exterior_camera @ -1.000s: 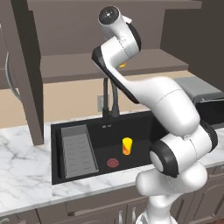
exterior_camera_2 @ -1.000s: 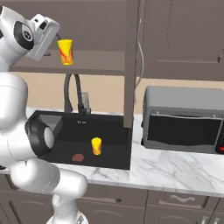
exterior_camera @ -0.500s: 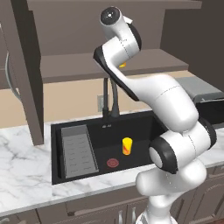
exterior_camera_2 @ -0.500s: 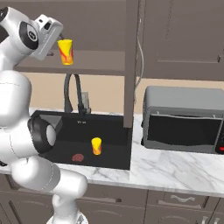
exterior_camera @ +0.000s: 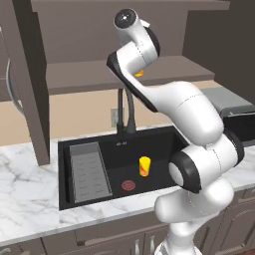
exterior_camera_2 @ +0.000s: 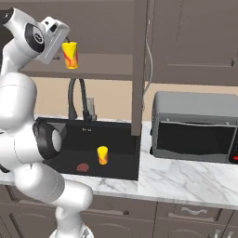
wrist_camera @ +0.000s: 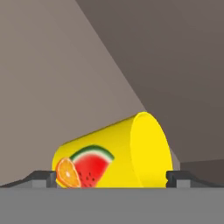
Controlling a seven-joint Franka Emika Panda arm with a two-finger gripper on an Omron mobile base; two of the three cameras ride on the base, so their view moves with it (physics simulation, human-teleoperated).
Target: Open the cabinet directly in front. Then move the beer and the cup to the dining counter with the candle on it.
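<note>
With the cabinet (exterior_camera_2: 139,69) open, the arm is on the cup (exterior_camera_2: 69,55) step: at the frame's upper left, spread fingers (wrist_camera: 43,178) flank it on the shelf, needing closure next.

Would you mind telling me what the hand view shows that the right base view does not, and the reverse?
Hand view alone: the fruit print on the cup, seen close between the open gripper tips. Right base view alone: the microwave, the black sink with a second yellow cup in it, the faucet. Both share the cup on the cabinet shelf.
</note>
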